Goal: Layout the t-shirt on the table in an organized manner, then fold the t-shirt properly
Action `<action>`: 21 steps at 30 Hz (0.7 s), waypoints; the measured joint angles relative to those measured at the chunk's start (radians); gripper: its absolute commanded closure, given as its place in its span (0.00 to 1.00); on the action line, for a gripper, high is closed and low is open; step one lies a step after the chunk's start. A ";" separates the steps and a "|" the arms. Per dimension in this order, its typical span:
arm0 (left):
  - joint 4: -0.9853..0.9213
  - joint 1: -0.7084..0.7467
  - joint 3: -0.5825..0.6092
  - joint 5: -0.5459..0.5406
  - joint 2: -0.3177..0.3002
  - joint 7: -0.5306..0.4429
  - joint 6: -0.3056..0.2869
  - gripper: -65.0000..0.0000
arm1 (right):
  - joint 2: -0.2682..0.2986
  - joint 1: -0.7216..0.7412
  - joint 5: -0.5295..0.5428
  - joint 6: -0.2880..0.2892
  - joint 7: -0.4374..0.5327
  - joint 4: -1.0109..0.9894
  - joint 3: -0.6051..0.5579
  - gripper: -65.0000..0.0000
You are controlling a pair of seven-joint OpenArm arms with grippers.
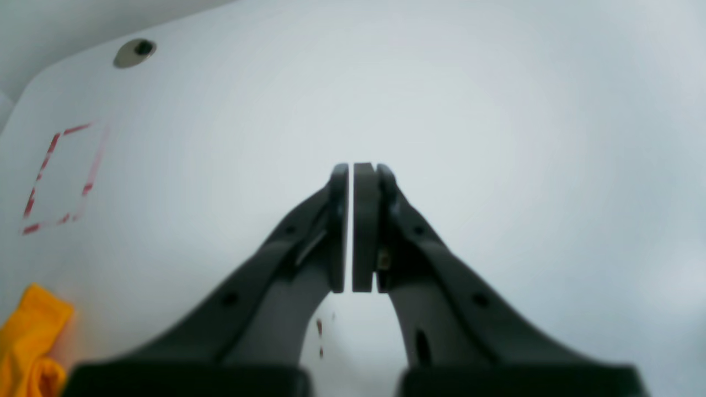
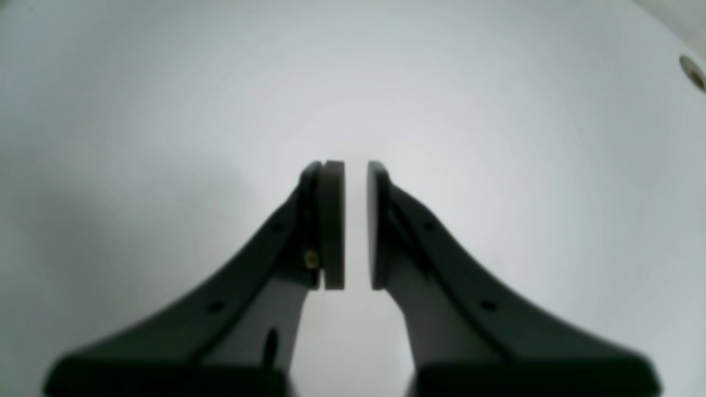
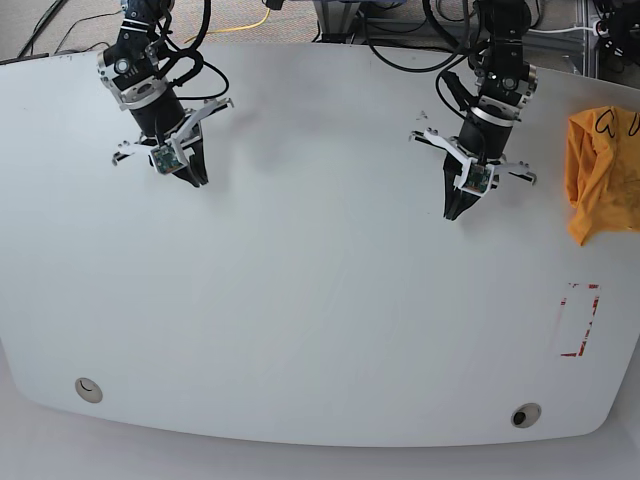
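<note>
White smooth table (image 3: 320, 300) holds a crumpled orange-yellow cotton t-shirt (image 3: 600, 170) far right; left gripper (image 1: 351, 165) nearly closed, right gripper (image 2: 356, 165) narrowly parted, both empty.

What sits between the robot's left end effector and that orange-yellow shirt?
Nothing: in the base view only bare white tabletop separates the left end effector from the crumpled orange-yellow cotton t-shirt.

a robotics lab or test workspace: a large white bench (image 3: 320, 300) with rounded edges, two round grommets (image 3: 88, 390) and a red tape rectangle (image 3: 580, 320) marking a spot. two black robot arms (image 3: 150, 90) stand at its far edge, with bundled cables (image 3: 400, 30) and metal framing (image 3: 560, 35) on the floor behind.
</note>
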 measured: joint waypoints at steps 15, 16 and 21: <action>0.156 0.382 -0.002 -0.001 -0.001 -0.011 0.002 1.00 | 0.006 -0.367 0.128 -0.006 0.031 0.064 0.063 0.99; 0.154 0.411 -0.006 0.000 -0.002 -0.003 -0.002 1.00 | 0.006 -0.399 0.146 -0.006 0.026 0.063 0.064 0.99; 0.152 0.530 -0.022 0.000 0.010 -0.032 -0.003 1.00 | 0.015 -0.525 0.247 -0.006 0.023 0.063 0.065 0.99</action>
